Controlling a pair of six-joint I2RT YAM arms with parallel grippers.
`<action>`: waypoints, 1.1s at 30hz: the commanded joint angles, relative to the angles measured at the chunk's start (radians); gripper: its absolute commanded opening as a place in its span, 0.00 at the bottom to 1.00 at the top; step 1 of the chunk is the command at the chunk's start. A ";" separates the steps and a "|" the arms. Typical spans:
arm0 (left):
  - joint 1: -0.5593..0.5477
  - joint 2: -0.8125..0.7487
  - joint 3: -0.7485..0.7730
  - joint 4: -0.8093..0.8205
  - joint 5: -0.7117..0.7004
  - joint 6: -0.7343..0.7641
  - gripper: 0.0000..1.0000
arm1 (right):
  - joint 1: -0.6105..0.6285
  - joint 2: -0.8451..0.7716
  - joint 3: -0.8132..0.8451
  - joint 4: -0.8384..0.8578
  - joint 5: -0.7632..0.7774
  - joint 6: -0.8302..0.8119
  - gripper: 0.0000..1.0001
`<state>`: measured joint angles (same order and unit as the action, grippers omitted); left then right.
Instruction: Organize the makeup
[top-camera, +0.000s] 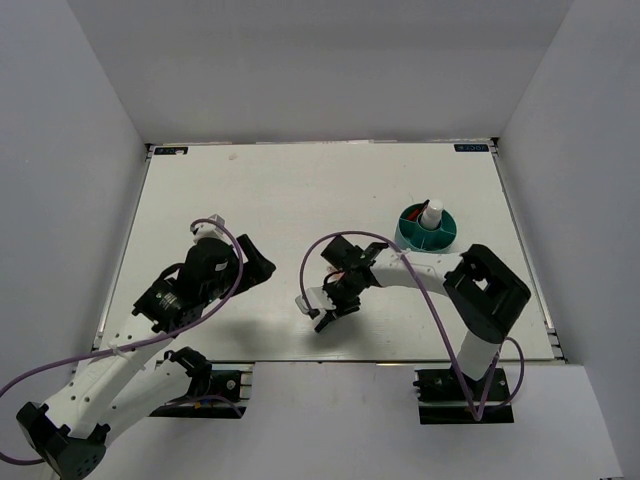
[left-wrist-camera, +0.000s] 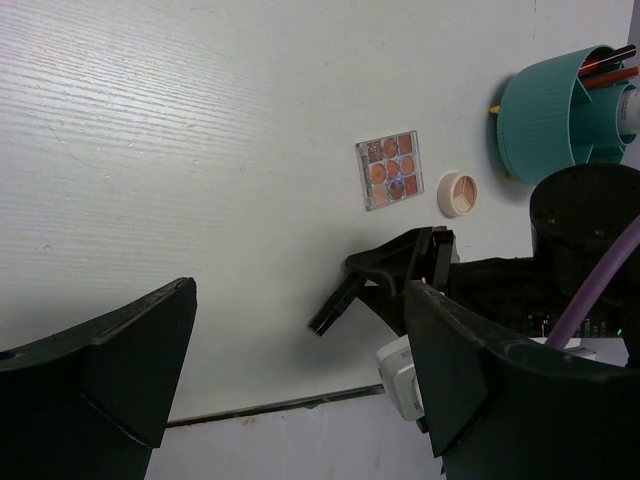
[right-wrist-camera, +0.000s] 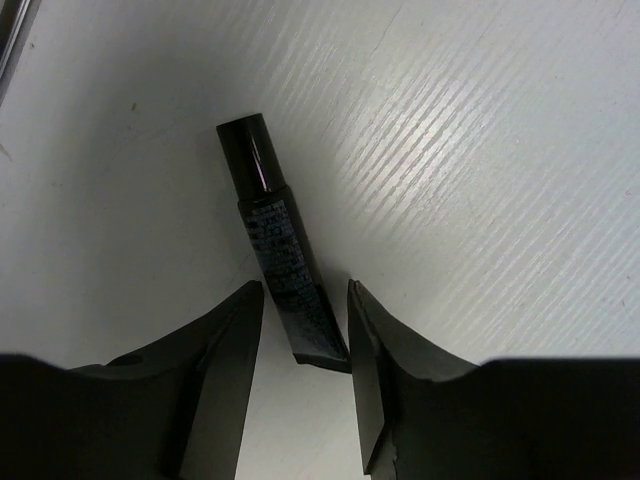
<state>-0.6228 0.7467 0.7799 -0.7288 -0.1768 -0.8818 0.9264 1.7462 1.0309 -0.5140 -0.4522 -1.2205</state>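
A short black tube (right-wrist-camera: 270, 220) lies on the white table, its flat crimped end between my right gripper's (right-wrist-camera: 305, 295) fingers. The jaws stand open on either side of it, with a gap on the left. The tube (left-wrist-camera: 335, 305) also shows in the left wrist view, sticking out from the right gripper (top-camera: 328, 316). A square pinkish-brown palette (left-wrist-camera: 390, 170) and a round beige compact (left-wrist-camera: 459, 194) lie side by side on the table beyond it. A white bottle (top-camera: 431, 213) and a red-black pencil (left-wrist-camera: 610, 65) stand in the teal cup (top-camera: 425, 232). My left gripper (top-camera: 255, 262) is wide open and empty.
White walls enclose the table on three sides. The right arm's body (top-camera: 480, 285) and its purple cable (top-camera: 420, 280) lie just in front of the teal cup (left-wrist-camera: 560, 110). The table's near edge (left-wrist-camera: 260, 405) runs close under the left gripper (left-wrist-camera: 300, 400).
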 joint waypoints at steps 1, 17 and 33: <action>0.003 -0.018 -0.008 0.009 -0.013 -0.009 0.94 | 0.006 -0.017 -0.078 0.032 0.092 -0.019 0.43; 0.003 -0.061 -0.050 0.045 0.000 -0.022 0.94 | -0.023 -0.238 -0.042 -0.026 0.147 0.141 0.21; 0.003 -0.018 -0.064 0.175 0.043 0.061 0.94 | -0.247 -0.565 0.103 -0.233 0.495 0.093 0.22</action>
<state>-0.6228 0.7181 0.7254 -0.6117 -0.1585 -0.8604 0.7300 1.2102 1.0729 -0.7097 -0.0719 -1.1286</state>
